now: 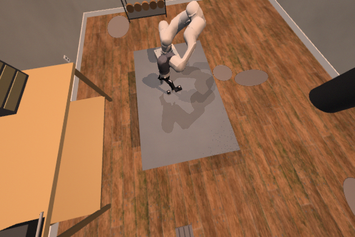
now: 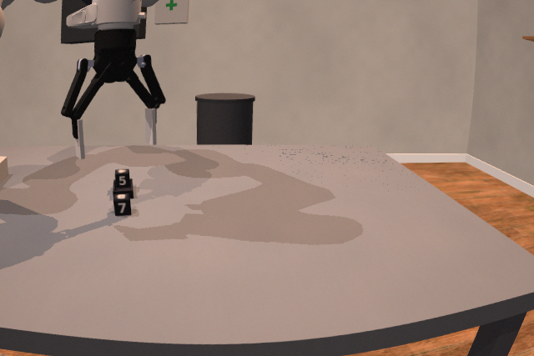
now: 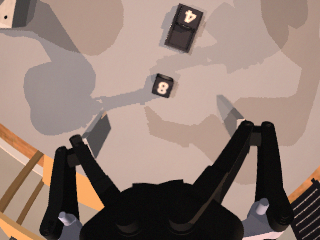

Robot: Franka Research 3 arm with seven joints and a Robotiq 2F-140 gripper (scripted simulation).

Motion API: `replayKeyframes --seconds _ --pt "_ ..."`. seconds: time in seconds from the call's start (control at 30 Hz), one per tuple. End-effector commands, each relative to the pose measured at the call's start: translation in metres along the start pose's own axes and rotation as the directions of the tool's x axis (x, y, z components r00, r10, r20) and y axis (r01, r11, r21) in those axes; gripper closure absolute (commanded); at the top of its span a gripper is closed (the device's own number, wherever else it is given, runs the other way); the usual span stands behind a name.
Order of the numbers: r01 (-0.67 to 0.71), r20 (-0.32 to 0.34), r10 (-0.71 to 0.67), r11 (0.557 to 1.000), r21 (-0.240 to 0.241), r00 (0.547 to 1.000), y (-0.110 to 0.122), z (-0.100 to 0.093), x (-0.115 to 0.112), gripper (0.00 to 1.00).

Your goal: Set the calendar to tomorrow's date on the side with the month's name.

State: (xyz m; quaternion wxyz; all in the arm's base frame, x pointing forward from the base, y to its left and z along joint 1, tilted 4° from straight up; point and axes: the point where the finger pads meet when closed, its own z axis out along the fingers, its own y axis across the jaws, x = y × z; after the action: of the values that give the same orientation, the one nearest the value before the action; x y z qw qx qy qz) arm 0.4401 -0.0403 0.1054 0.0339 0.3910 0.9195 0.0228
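A loose black cube (image 1: 168, 92) (image 2: 122, 207) (image 3: 162, 87) stands on the table (image 2: 267, 292) beside the tray. It shows 7 toward the exterior camera and 8 on top. The small black tray (image 2: 130, 190) (image 3: 181, 39) lies flat, with one half of its floor bare. A second black cube (image 1: 179, 87) (image 2: 122, 179) (image 3: 190, 17) sits in its other half, showing 5 toward the exterior camera and 4 on top. No month name can be read. My gripper (image 2: 116, 151) (image 3: 161, 112) is wide open and empty, high above the table, pointing down.
The arm's white base (image 1: 157, 53) (image 3: 10, 14) stands at one end of the table. A wooden bench (image 1: 82, 148), a shelf rack (image 1: 146, 16) and a black bin (image 2: 224, 121) are off the table. Arm shadows fall around the cubes.
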Motion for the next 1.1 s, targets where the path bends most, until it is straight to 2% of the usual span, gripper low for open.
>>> replayKeyframes --seconds 0.0,0.1,0.13,0.53,0.7,0.73,1.07 --pt "-0.173 -0.010 0.173 0.985 0.004 0.985 0.0019 0.0016 0.0030 0.00" --pt "-0.178 -0.010 0.178 0.984 0.004 0.984 0.0019 0.0017 0.0030 0.00" --pt "-0.232 -0.009 0.232 0.973 0.005 0.973 0.0019 0.0024 0.0030 0.00" --pt "-0.428 -0.009 0.428 0.904 0.006 0.904 0.0017 0.0054 0.0029 0.00" --pt "-0.451 -0.009 0.451 0.892 0.006 0.892 0.0017 0.0058 0.0029 0.00" --pt "-0.451 -0.009 0.451 0.892 0.006 0.892 0.0017 0.0058 0.0029 0.71" --pt "-0.451 -0.009 0.451 0.892 0.006 0.892 0.0017 0.0058 0.0029 0.71"
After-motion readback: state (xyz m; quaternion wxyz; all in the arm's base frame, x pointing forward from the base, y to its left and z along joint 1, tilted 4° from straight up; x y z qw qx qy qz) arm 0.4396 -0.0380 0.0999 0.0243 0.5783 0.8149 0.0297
